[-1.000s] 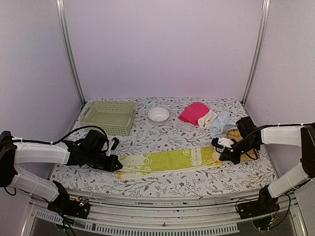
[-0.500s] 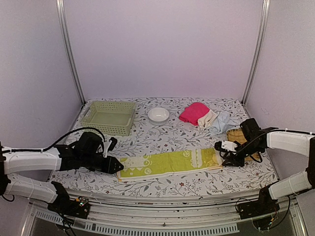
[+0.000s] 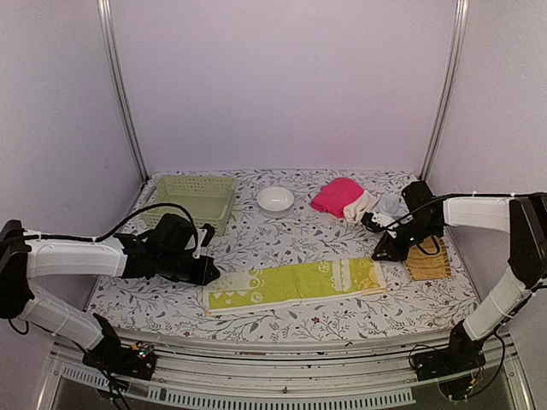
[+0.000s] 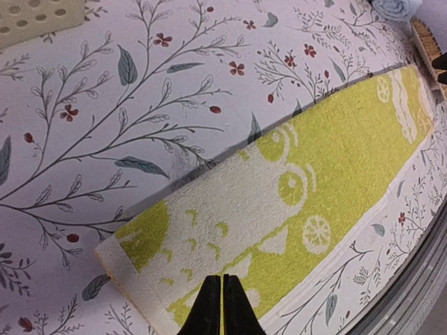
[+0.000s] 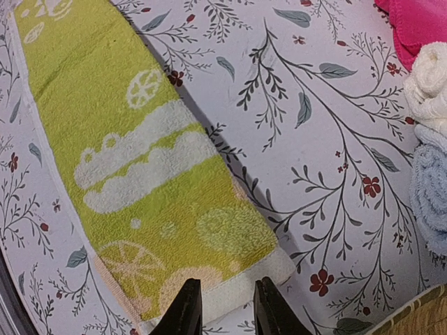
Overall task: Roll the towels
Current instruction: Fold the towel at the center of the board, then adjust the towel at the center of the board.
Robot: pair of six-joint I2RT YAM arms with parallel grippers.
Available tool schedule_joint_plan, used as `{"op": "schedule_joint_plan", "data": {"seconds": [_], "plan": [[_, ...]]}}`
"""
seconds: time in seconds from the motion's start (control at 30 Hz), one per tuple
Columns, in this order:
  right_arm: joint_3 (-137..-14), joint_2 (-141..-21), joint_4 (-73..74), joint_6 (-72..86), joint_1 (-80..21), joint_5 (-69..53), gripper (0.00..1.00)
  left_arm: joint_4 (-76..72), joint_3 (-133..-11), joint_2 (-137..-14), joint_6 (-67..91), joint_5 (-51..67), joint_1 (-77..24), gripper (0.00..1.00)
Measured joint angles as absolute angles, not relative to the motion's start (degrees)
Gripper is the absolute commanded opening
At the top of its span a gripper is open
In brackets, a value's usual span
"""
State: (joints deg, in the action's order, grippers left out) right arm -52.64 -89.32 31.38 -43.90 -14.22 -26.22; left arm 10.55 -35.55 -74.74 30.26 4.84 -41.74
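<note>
Floral-print table (image 3: 282, 231), pale walls. On it the yellow-green towel (image 3: 295, 284) lies flat, running from under the left gripper (image 4: 221, 307) to under the right gripper (image 5: 222, 307). Soft, light, limp cloth; probably best pinched at one short end's corners. Left jaws pressed together, holding nothing. Right jaws narrowly parted, holding nothing.

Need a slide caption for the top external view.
Yellow-green towel lies flat, not yet rolled, on the floral table; left fingers at one end, right fingers at the other.
</note>
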Motion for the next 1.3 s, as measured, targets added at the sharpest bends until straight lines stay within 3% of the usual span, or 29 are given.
{"op": "schedule_joint_plan", "data": {"seconds": [0.33, 0.73, 1.07, 1.3], "plan": [[-55.88, -98.26, 31.0, -38.04, -14.46, -23.7, 0.23, 9.65, -35.62, -82.59, 32.45, 3.73, -41.74, 0.0], [-60.47, -104.64, 27.11, -34.89, -16.53, -15.38, 0.25, 10.52, -36.51, -87.0, 33.23, -0.36, -41.32, 0.0], [-72.25, -112.71, 27.4, -32.95, -18.59, -12.01, 0.27, 13.65, -33.93, -81.47, 37.12, -4.27, -40.23, 0.0], [-76.01, -111.81, 30.48, -30.15, -18.85, -13.21, 0.29, 15.7, -34.79, -75.92, 36.84, -4.93, -40.1, 0.0]]}}
